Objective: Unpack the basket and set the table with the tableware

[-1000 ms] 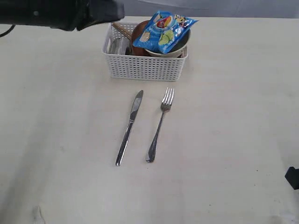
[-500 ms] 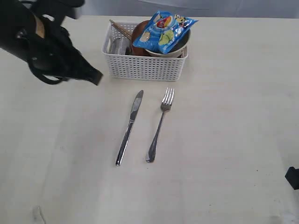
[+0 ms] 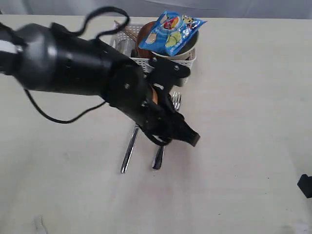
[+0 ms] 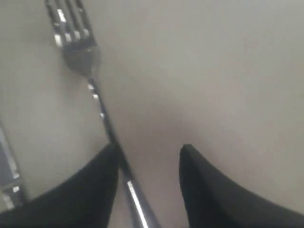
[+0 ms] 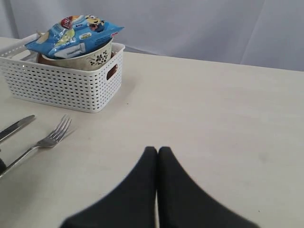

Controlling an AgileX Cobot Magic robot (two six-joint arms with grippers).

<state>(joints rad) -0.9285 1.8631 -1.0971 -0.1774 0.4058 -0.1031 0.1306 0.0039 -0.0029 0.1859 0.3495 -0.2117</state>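
The tabletop (image 3: 253,122) is seen bare over most of its width, with wide room left to the right of the basket and in front of it. The left arm (image 3: 73,63) is found swung across. Half a second earlier it was held off the basket's left front corner; now it is stretched low over the cutlery in front of the basket, so that much of the knife and fork is hidden in the exterior view.

The basket (image 5: 61,83) is still loaded: a blue bag (image 3: 170,31) is laid across the bowl (image 5: 83,59), and a brown plate (image 3: 143,35) is seen beside the bowl inside it. The knife (image 5: 16,127) and fork (image 4: 78,52) are already laid side by side in front of the basket, near each other but apart.

The left hand (image 4: 148,161) is held spread with nothing pinched, and the fork's handle is passed between its fingers, close to one of them. The right hand (image 5: 157,156) is pressed together and empty, parked well to the right of the basket.

The swing is judged to mean that the fork is to be adjusted rather than a new item fetched, so unpacking is barely begun. Care is called for on the knife's side, while free room is offered on the fork's other side.
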